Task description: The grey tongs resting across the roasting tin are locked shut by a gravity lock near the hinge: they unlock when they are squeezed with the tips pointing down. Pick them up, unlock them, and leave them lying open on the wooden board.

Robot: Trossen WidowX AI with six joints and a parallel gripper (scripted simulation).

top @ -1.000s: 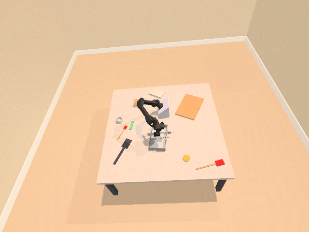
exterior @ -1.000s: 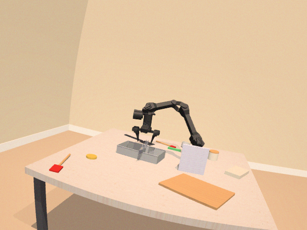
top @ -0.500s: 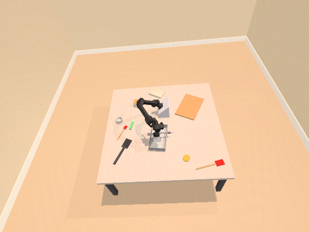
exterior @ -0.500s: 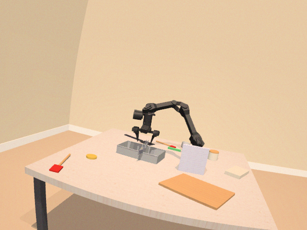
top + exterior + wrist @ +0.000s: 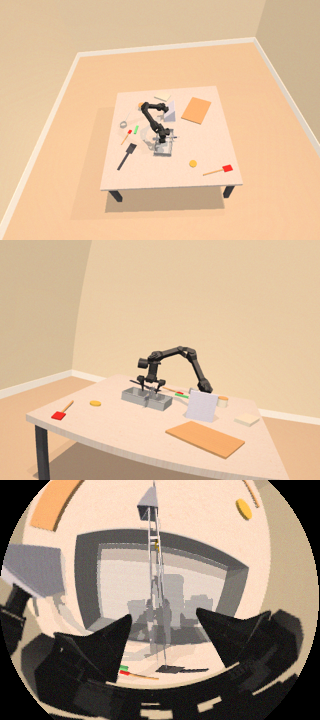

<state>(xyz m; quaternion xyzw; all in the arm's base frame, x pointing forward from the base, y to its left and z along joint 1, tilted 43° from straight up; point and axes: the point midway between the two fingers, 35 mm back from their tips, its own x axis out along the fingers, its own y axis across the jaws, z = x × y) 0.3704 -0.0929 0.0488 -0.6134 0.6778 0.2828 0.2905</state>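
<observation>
One pair of grey tongs (image 5: 175, 137) (image 5: 148, 395) (image 5: 153, 555) lies across the roasting tin (image 5: 162, 155) (image 5: 140, 400) (image 5: 86, 580), spanning its long walls. Apart from the tongs, only shadows show inside the tin. Above it the claw (image 5: 164, 139) (image 5: 149, 392) (image 5: 164, 614) points down, fingers spread wide on either side of the tongs, gripping nothing. Well apart on the surface (image 5: 206, 144) (image 5: 124, 426) (image 5: 195, 505), the wooden board (image 5: 196, 110) (image 5: 205, 439) (image 5: 54, 502) lies flat.
</observation>
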